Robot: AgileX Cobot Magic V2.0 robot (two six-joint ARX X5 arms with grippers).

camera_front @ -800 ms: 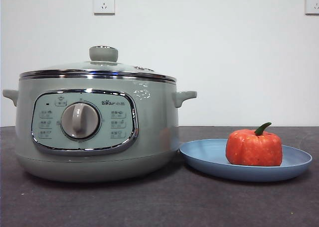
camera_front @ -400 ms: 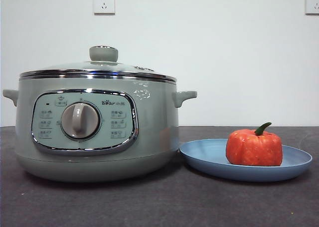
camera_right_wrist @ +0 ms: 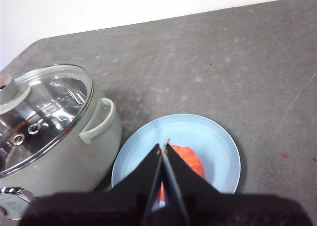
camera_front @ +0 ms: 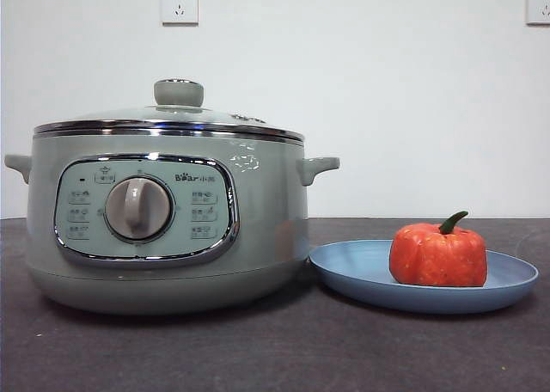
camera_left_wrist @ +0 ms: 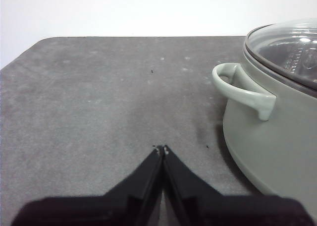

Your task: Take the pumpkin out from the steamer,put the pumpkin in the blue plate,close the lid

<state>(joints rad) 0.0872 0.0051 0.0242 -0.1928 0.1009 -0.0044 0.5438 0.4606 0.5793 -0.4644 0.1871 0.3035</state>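
Note:
The sage-green steamer (camera_front: 163, 229) stands at the left of the front view, with the glass lid (camera_front: 172, 121) seated flat on its rim. To its right, the orange-red pumpkin (camera_front: 438, 254) rests upright on the blue plate (camera_front: 352, 267). My right gripper (camera_right_wrist: 163, 146) hangs high above the plate, shut and empty, partly covering the pumpkin (camera_right_wrist: 190, 161); the lid (camera_right_wrist: 44, 112) shows beside it. My left gripper (camera_left_wrist: 161, 149) is shut and empty over bare table beside the steamer's handle (camera_left_wrist: 242, 89). Neither arm shows in the front view.
A dark grey mat (camera_front: 275, 349) covers the table, with a white wall behind carrying two sockets (camera_front: 179, 5). The plate's rim nearly touches the steamer's base.

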